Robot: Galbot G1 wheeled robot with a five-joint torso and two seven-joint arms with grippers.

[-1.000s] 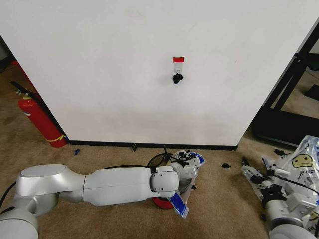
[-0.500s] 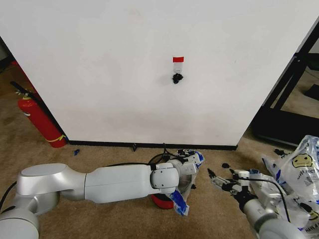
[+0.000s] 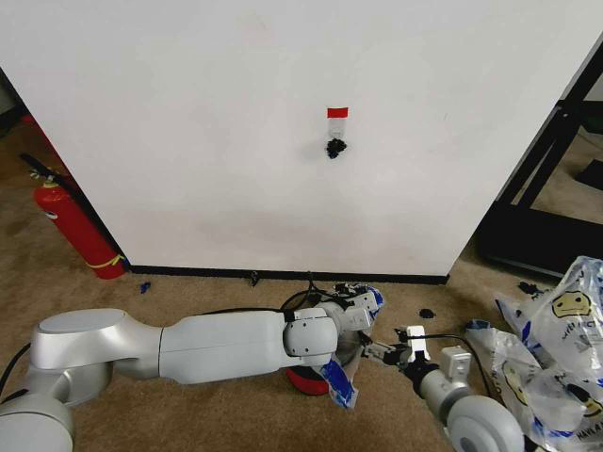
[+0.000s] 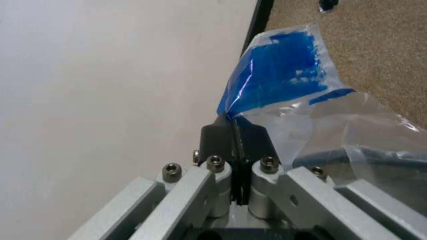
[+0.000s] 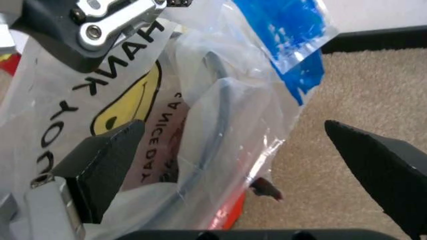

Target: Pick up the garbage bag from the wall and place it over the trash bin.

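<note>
The garbage bag [image 3: 339, 379], clear plastic with blue patches, is draped over the trash bin [image 3: 303, 380], a black wire basket with a red base at the foot of the wall [image 3: 236, 141]. My left gripper [image 3: 363, 303] reaches over the bin and is shut on the bag's blue edge [image 4: 280, 75], pinched between its fingertips [image 4: 233, 130]. My right gripper [image 3: 375, 352] is low beside the bin, open. Its fingers [image 5: 107, 170] straddle the bag's side, where the yellow smiley [image 5: 127, 100] and dark lettering show. The bin's rim [image 5: 220, 115] shows through the plastic.
A red tape tag [image 3: 337, 112] and black hook [image 3: 334, 147] are on the wall. A red fire extinguisher [image 3: 75, 231] stands at the left. A heap of similar smiley bags [image 3: 556, 348] lies at the right, by a black frame [image 3: 546, 188]. Brown carpet all around.
My right arm has swung left from beside the heap of bags to the bin's side. The left arm has held still on the bag.
</note>
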